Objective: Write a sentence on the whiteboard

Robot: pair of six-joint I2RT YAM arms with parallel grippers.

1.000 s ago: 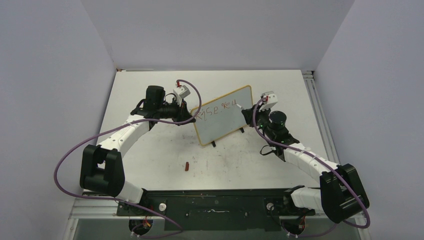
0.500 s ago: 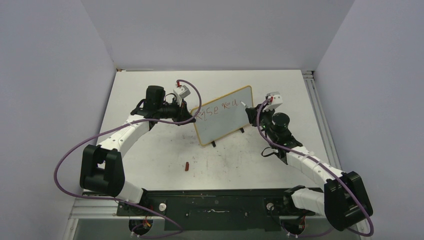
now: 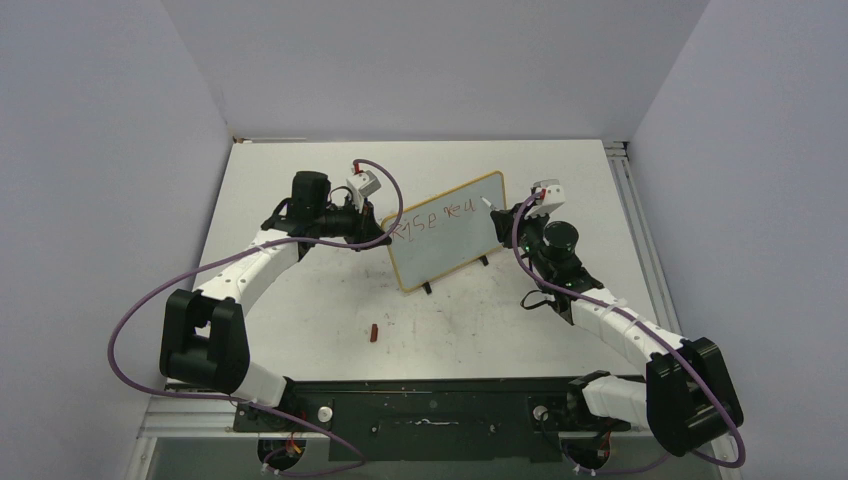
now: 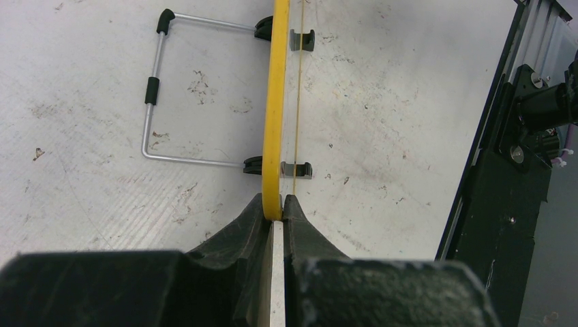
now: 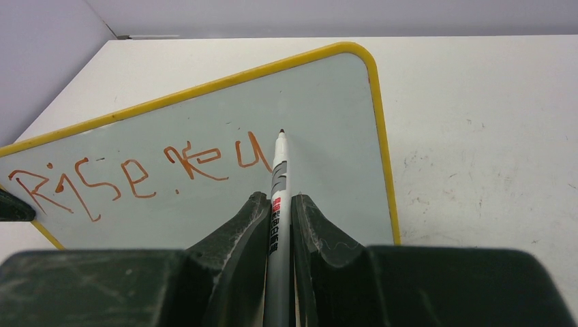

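Red-brown handwritten letters run in one line across the small rectangular yellow-framed whiteboard, reading roughly "RiSe Reu"; the last few are unclear. The right gripper is pinched on a slim grey marker with a red label too small to read. The tip is just right of the last letter, and contact cannot be told. The left gripper is clamped on the board's left frame edge. The board stands mid-table on its wire stand.
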